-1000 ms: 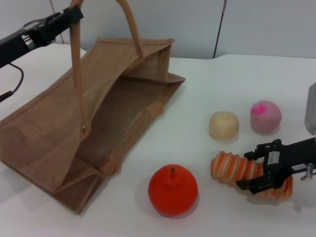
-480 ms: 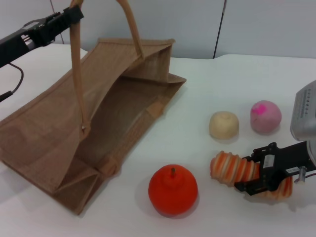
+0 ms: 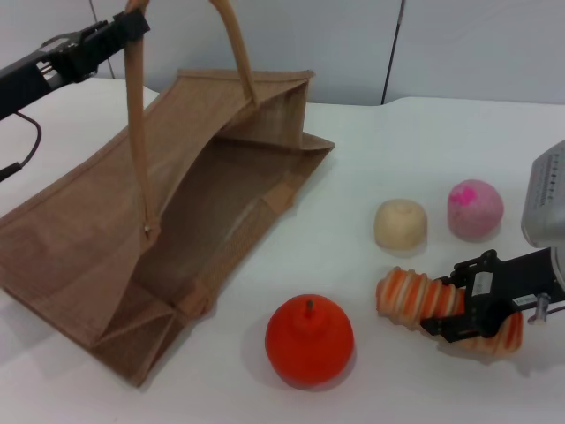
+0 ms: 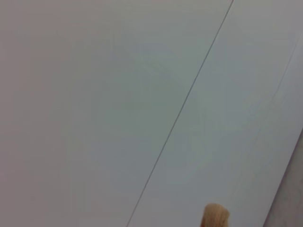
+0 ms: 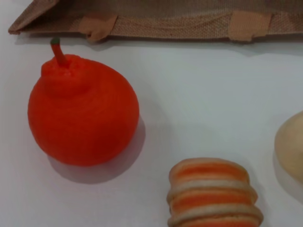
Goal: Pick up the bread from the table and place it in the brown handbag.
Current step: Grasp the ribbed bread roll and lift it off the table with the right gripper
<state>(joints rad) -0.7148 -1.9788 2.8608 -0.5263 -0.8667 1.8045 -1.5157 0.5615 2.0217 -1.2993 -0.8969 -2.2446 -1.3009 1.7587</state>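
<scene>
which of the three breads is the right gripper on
The striped loaf, long, ribbed, orange and cream. The right gripper sits over its right-hand end. The beige bun and pink bun lie behind it, untouched.

Lab-like test setup: bare white table [image 3: 388, 150], plain grey panelled wall [image 3: 335, 44].

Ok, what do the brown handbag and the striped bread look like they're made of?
The brown handbag looks like coarse woven jute or burlap: matte tan, with a visible weave and smoother, lighter handles. The bread looks like a soft foam or rubbery toy, not real food: even orange and cream ribs, matte, no crumbs. The right gripper is closing around it; the left gripper holds a bag handle up.
</scene>
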